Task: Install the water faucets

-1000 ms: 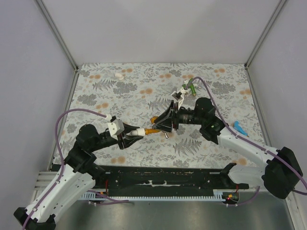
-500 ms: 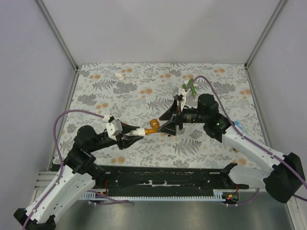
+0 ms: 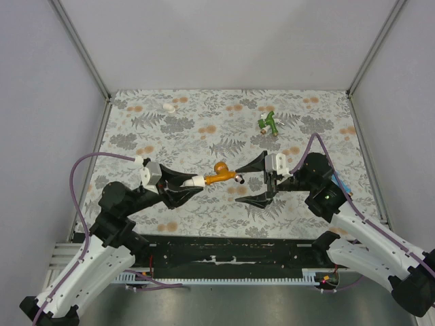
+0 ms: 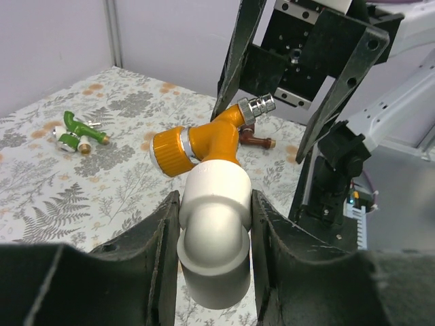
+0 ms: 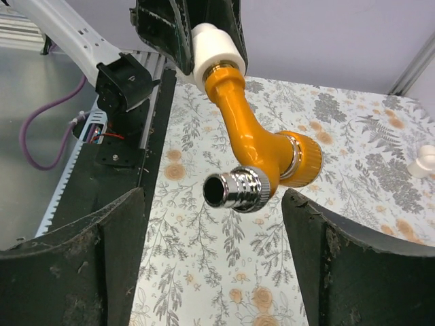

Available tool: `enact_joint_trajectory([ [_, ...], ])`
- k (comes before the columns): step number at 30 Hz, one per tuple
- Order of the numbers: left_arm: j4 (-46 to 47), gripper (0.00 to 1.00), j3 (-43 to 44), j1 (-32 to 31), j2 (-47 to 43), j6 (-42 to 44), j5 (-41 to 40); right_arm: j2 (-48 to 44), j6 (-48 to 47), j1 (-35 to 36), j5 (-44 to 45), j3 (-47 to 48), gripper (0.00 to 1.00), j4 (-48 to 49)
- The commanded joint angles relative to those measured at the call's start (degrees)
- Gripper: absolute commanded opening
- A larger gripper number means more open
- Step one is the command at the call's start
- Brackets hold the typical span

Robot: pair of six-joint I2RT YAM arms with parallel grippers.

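Two arms over the floral table [image 3: 136,142], four faucets around. Far left at the back, a small white fitting [image 3: 168,106] lies alone on the cloth. The left gripper [image 3: 192,185] is narrow, clamped on a white elbow fitting [image 4: 213,251]; both fingers press its sides in the left wrist view. The orange faucet [image 3: 219,175] sticks out of that elbow's far end, held up off the table near the middle, body angled up and to the right, with its knob toward the back. Its chrome end [image 5: 234,190] points at the right gripper [image 3: 237,187], which is spread wide and holds nothing; the chrome end sits between the fingertips [image 5: 75,258], apart from both. The dark red faucet [image 4: 255,140] lies on the cloth beyond the orange one, seen from the left wrist. The green faucet [image 3: 270,123] lies on the table further back and right, well apart from both grippers. The blue faucet [image 3: 338,179] is only a sliver beside the right arm, mostly hidden.
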Motion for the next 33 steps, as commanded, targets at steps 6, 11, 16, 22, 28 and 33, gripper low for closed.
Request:
enact_joint_trajectory([
  [6,13.00,0.02,-0.49,-0.05,1.08,-16.64,1.26,-2.08,-5.58,-0.10,-0.37,0.52,0.88,5.17],
  [11,18.80,0.02,0.12,-0.14,4.07,-21.92,3.38,0.20,-2.76,-0.10,-2.04,0.52,0.87,10.44],
  [16,20.21,0.02,0.91,-0.05,6.27,-22.28,3.64,3.02,1.63,-0.10,-3.36,0.78,0.83,15.89],
  [22,20.65,0.02,2.41,-0.14,7.94,-21.49,4.26,5.83,6.64,0.16,-3.80,1.66,0.76,18.54],
  [28,20.39,0.02,4.25,-0.14,8.65,-17.02,4.96,7.68,14.54,0.25,-1.61,1.31,0.58,21.17],
  [33,19.77,0.02,5.83,-0.05,8.12,-7.98,5.92,7.86,22.88,0.25,3.39,1.13,0.24,20.83],
])
